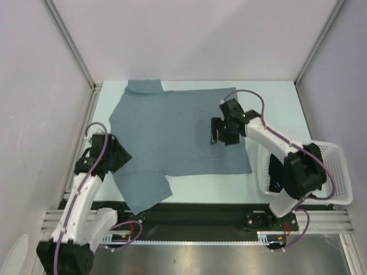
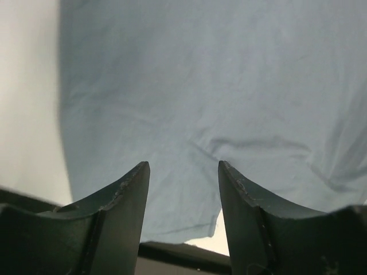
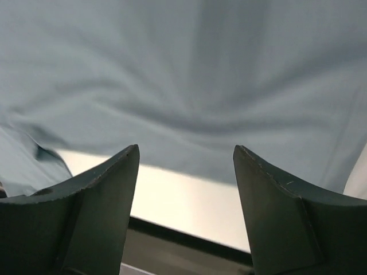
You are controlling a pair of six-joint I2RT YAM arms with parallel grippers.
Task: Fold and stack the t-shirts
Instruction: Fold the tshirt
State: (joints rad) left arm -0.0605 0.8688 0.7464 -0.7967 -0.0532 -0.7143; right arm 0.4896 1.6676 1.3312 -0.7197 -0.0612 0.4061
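Observation:
The slate grey-blue t-shirt (image 1: 172, 134) lies spread flat on the table, with its collar at the far left and one sleeve hanging toward the near edge. It fills the left wrist view (image 2: 200, 86) and the right wrist view (image 3: 189, 69). My left gripper (image 1: 119, 156) is open and empty at the shirt's left edge by the near sleeve (image 2: 183, 172). My right gripper (image 1: 221, 134) is open and empty just above the shirt's right half (image 3: 186, 157). Something black (image 1: 275, 169) shows in the basket, mostly hidden behind my right arm.
A white lattice basket (image 1: 338, 172) stands at the table's right near corner beside the right arm's base. The pale table (image 1: 275, 100) is bounded by white walls at the back and both sides. A black rail (image 1: 195, 209) runs along the near edge.

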